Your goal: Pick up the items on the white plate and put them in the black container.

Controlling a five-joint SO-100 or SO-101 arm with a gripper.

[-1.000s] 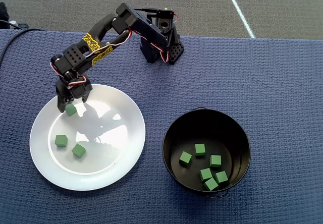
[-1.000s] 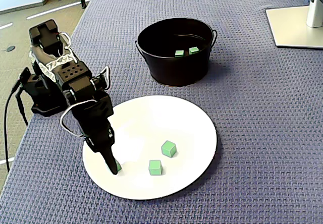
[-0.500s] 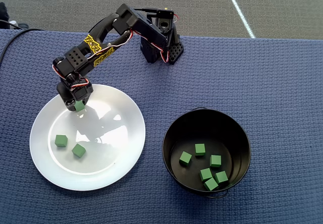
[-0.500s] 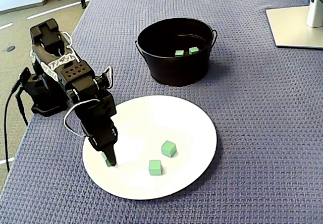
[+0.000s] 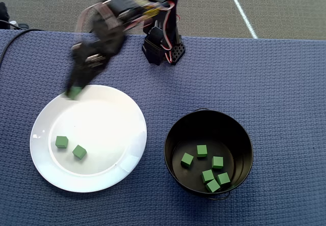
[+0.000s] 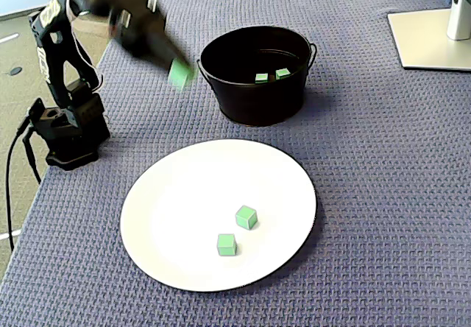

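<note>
The arm is raised and motion-blurred in both views. The end effector (image 6: pixel 176 71) is closed on one green cube (image 6: pixel 179 73), gripped at its tips; in the overhead view the same cube (image 5: pixel 74 91) shows at the tips of the end effector (image 5: pixel 74 90), over the far rim of the plate (image 5: pixel 130 111). Blur hides the exact jaw gap, but the cube sits between the jaws well clear of any surface, so the grip must be carrying it.

In the fixed view the held cube hangs high in the air, still well short of the pot (image 6: pixel 256 99). The height is presumably chosen so the cube clears the tall straight wall before release.

Below and behind the end effector, the plate (image 6: pixel 287 180) holds two cubes (image 6: pixel 246 216) (image 6: pixel 227 244), lying near each other and apart from the rim; the overhead view shows the same pair (image 5: pixel 61 141) (image 5: pixel 79 151).

Ahead of the end effector, six cubes (image 5: pixel 206 171) lie loose on the pot floor (image 5: pixel 224 134), clustered toward one side. Only two of them (image 6: pixel 269 75) show over the rim in the fixed view.

The step in hand appears to be the carry from plate to pot. Judged from the count, the task is past halfway: six delivered, one in transit, two waiting. The next move calls for travel over the rim and an opening above the pot's interior; releasing early would drop the cube onto the table (image 6: pixel 368 157).
</note>
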